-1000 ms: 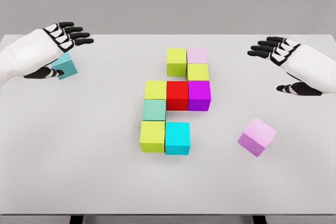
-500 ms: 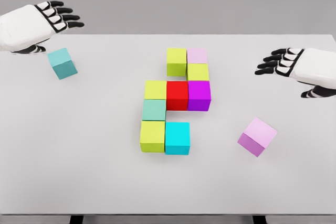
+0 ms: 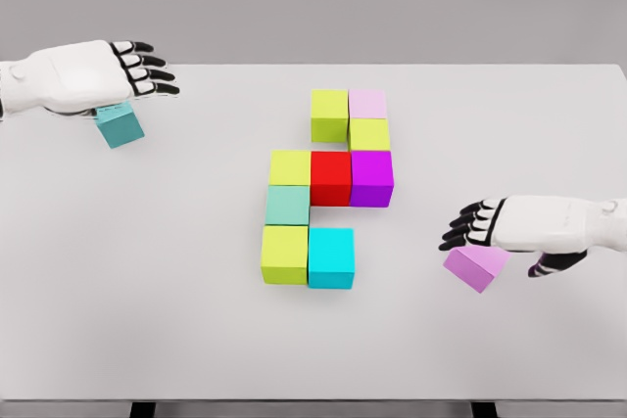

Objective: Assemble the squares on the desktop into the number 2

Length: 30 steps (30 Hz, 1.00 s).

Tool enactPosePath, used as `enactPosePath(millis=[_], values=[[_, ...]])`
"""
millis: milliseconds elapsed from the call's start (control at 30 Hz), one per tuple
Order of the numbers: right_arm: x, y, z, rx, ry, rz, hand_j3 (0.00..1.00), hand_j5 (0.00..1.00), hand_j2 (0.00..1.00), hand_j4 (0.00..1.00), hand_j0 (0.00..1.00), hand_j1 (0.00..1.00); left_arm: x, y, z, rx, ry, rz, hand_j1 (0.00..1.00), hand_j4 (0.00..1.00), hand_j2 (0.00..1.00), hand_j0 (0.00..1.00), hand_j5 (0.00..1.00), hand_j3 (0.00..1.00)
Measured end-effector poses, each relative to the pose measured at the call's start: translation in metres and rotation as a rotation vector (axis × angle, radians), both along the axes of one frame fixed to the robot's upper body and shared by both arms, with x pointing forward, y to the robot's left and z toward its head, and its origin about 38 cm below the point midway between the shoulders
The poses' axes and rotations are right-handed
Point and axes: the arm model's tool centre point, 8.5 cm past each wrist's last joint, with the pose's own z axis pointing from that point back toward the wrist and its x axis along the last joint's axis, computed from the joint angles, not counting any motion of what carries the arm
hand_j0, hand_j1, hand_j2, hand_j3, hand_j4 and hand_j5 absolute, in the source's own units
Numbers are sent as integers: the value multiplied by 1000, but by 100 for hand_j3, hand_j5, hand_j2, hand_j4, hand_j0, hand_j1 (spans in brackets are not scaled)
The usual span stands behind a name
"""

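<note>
Several coloured cubes sit joined in the middle of the white table (image 3: 176,320): a lime cube (image 3: 330,115) and pale pink cube (image 3: 368,104) on top, then lime, red (image 3: 331,178) and magenta (image 3: 371,178), a mint cube (image 3: 288,206), and lime (image 3: 285,254) and cyan (image 3: 331,257) at the bottom. A loose teal cube (image 3: 120,126) lies at the far left, partly under my left hand (image 3: 147,73), whose fingers are spread flat. A loose violet cube (image 3: 475,267) lies at the right, with my right hand (image 3: 468,227) hovering over it, fingers relaxed and not closed on it.
The table's front edge runs along the bottom of the view, with dark legs showing below. A grey wall stands behind the far edge.
My right hand has dropped down and leftward from the far right until it is over the violet cube. My left hand rose off the teal cube, then came back down over it.
</note>
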Motion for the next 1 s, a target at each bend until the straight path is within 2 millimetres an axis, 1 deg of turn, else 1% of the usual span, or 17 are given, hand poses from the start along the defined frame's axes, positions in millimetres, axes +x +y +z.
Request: enactPosePath(millis=[67, 167, 300, 367, 533, 700, 733, 800, 867, 900, 933, 967, 1000], values=[[0, 2, -2, -3, 6, 6, 100, 100, 100, 100, 100, 100, 2, 4, -4, 20, 12, 10, 100, 100, 100, 100, 100, 100], [5, 2, -6, -4, 12, -2, 100, 100, 100, 100, 100, 100, 6, 16, -14, 41, 39, 49, 100, 100, 100, 100, 100, 100], [18, 4, -22, -12, 33, -19, 100, 100, 100, 100, 100, 100, 22, 33, -25, 46, 60, 125, 100, 100, 100, 100, 100, 100], [21, 6, -26, -13, 39, -21, 100, 100, 100, 100, 100, 100, 28, 39, -25, 42, 61, 155, 100, 100, 100, 100, 100, 100], [24, 10, -31, -16, 48, -15, 100, 100, 100, 100, 100, 100, 44, 50, -34, -27, 123, 255, 100, 100, 100, 100, 100, 100], [24, 11, -33, -26, 55, -10, 100, 100, 100, 100, 100, 100, 51, 62, -40, -98, 176, 335, 100, 100, 100, 100, 100, 100], [23, 11, -34, -32, 61, -8, 97, 97, 97, 97, 97, 97, 52, 62, -41, -111, 185, 342, 100, 100, 100, 100, 100, 100], [23, 11, -35, -44, 66, -4, 84, 84, 84, 84, 84, 84, 54, 60, -44, -127, 198, 350, 100, 100, 100, 100, 100, 100], [23, 11, -34, -46, 69, -6, 74, 74, 74, 74, 74, 74, 57, 60, -46, -132, 207, 362, 100, 100, 100, 100, 100, 100], [23, 11, -34, -46, 69, -7, 67, 67, 67, 67, 67, 67, 59, 59, -49, -127, 218, 369, 100, 100, 100, 100, 100, 100], [23, 11, -34, -44, 71, -9, 64, 64, 64, 64, 64, 64, 60, 58, -51, -120, 229, 375, 100, 100, 100, 100, 100, 100], [23, 11, -34, -43, 73, -12, 64, 64, 64, 64, 64, 64, 62, 57, -52, -115, 235, 378, 100, 100, 100, 100, 100, 100], [24, 11, -33, -43, 74, -14, 60, 60, 60, 60, 60, 60, 63, 56, -54, -110, 242, 381, 100, 100, 100, 100, 100, 100]])
